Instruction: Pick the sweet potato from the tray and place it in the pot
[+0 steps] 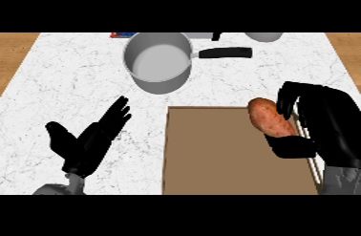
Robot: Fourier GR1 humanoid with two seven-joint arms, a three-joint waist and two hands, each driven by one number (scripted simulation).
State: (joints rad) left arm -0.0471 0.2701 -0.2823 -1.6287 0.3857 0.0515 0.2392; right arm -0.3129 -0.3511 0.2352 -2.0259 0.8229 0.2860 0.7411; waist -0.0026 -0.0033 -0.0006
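head view: right hand (321, 127) curled round the reddish-brown oblong sweet potato (270, 118), at the flat brown tray's (233, 154) right side, ready to lift toward the grey metal pot (161, 63). left hand (91, 139) rests, fingers straight and apart.

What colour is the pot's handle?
Black; the pot handle shows best in the head view.

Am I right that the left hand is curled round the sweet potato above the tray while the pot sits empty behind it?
Not quite: in the head view the right hand, not the left, curls round the sweet potato above the tray. The pot is indeed empty behind it.
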